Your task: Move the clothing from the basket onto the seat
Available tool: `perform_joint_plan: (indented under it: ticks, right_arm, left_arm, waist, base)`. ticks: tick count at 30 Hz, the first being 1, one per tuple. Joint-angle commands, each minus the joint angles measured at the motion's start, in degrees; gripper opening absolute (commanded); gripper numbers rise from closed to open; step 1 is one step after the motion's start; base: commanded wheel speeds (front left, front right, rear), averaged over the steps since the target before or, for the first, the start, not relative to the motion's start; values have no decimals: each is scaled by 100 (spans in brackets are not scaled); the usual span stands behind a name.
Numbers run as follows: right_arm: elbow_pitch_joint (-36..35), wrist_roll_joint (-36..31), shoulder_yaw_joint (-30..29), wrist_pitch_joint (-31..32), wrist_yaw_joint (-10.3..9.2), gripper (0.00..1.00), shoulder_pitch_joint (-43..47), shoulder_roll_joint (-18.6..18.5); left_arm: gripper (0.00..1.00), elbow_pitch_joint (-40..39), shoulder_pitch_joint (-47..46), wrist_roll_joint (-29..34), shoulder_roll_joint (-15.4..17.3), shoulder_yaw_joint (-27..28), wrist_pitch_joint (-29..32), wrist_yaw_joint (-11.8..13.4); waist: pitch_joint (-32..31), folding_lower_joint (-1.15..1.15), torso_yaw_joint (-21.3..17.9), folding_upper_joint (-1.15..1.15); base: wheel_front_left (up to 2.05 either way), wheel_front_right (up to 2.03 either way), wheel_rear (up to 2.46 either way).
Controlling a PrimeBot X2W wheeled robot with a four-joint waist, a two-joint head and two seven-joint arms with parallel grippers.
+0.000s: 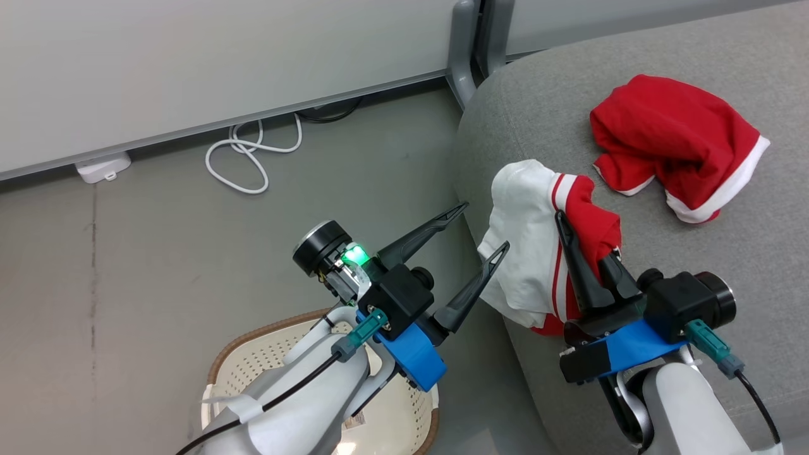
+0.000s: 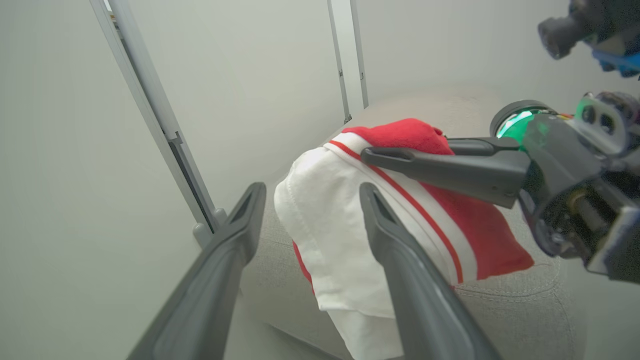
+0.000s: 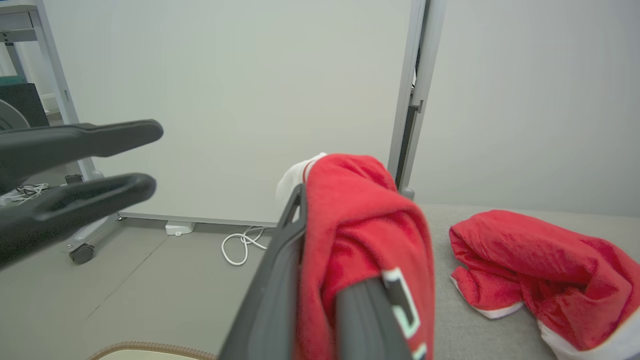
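R end effector (image 1: 583, 235), raised, pinches garment (image 1: 524, 253) at seat (image 1: 727, 253) edge.

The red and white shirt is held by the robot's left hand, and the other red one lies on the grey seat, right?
Not the left: the head view shows the right hand pinching the red and white shirt, while the left hand is open and empty beside it. The other red one does lie on the grey seat.
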Motion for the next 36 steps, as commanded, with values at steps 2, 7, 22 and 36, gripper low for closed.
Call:
perform_joint_plan:
  ticks: [2, 7, 22, 36]
  right_arm:
    - [-89, -38, -111, -3, 1, 0, 130, -31]
    - [-196, -67, -360, -3, 1, 0, 333, -93]
    - [-577, -84, -698, -3, 1, 0, 286, -215]
    - [-820, -155, -1323, -2, 1, 0, -2074, -1042]
  left_arm:
    - [100, 29, 8, -13, 30, -61, -15, -30]
    - [100, 18, 72, -43, 52, -131, -15, -35]
    - [100, -93, 128, -16, 114, -59, -15, 3]
    - [100, -253, -323, 202, 127, 4, -15, 29]
  waist:
    - [-7, -1, -139, 0]
    - [6, -1, -305, 0]
    - [62, -1, -333, 0]
    - [938, -1, 29, 0]
  base:
    - [0, 0, 0]
    - [0, 0, 0]
    - [0, 0, 0]
    - [0, 0, 0]
